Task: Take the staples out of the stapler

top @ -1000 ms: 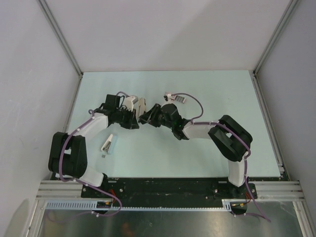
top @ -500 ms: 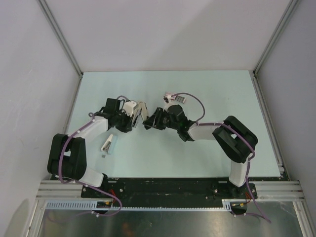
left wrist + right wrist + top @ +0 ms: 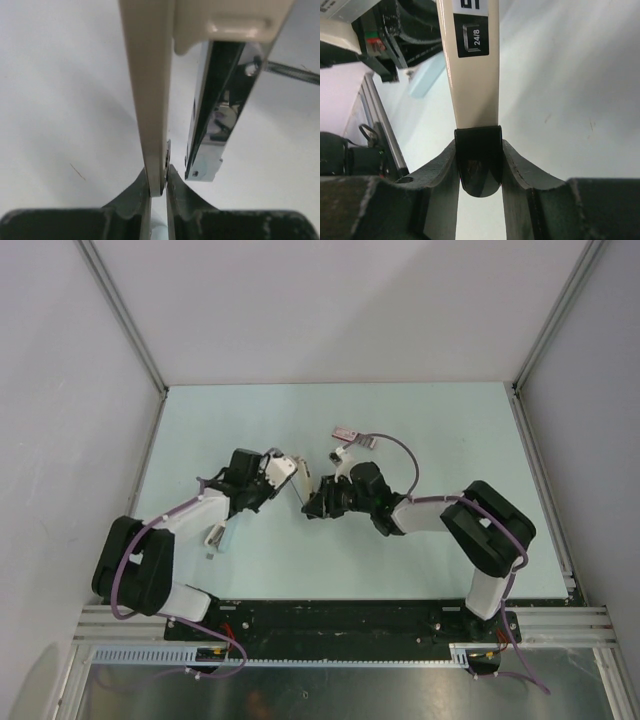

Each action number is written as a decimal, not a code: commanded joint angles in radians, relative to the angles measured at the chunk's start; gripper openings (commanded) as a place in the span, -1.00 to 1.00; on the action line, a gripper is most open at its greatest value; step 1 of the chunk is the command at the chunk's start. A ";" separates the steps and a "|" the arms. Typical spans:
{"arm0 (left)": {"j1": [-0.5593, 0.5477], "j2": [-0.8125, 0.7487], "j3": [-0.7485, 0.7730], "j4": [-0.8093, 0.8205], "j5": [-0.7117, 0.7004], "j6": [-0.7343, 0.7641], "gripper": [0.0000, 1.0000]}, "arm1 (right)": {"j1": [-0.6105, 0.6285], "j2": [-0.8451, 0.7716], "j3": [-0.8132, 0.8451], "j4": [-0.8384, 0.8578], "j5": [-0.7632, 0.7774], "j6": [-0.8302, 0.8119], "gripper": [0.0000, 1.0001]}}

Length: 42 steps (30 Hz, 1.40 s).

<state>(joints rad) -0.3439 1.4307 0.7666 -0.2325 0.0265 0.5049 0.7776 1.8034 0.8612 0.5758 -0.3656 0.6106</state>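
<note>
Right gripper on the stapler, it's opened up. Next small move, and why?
Probably tilt the stapler so staples can slide from the chrome magazine: right gripper clamps it, and the magazine already hangs swung open.

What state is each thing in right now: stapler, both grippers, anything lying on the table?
stapler: swung open, held by right gripper.
chrome magazine: hinged away from the cream arm.
left gripper: jaws nearly shut, clear of the stapler.
right gripper: jaws shut on its black end.
pale object: lying on table, untouched.
</note>
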 commanded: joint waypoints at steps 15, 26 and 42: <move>-0.208 0.014 -0.208 0.494 -0.361 0.293 -0.93 | -0.063 -0.174 -0.207 -0.032 -0.002 -0.148 -1.00; -0.274 0.057 -0.297 0.714 -0.480 0.424 -0.98 | -0.101 -0.219 -0.225 -0.094 -0.036 -0.198 -1.00; -0.274 -0.149 0.042 0.130 -0.134 0.031 -0.71 | -0.129 -0.187 -0.117 0.201 -0.045 0.070 -1.00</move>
<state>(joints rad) -0.6037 1.3773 0.6685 0.0586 -0.3000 0.6758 0.6647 1.6173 0.6392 0.6117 -0.4900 0.5056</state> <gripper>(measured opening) 0.178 0.374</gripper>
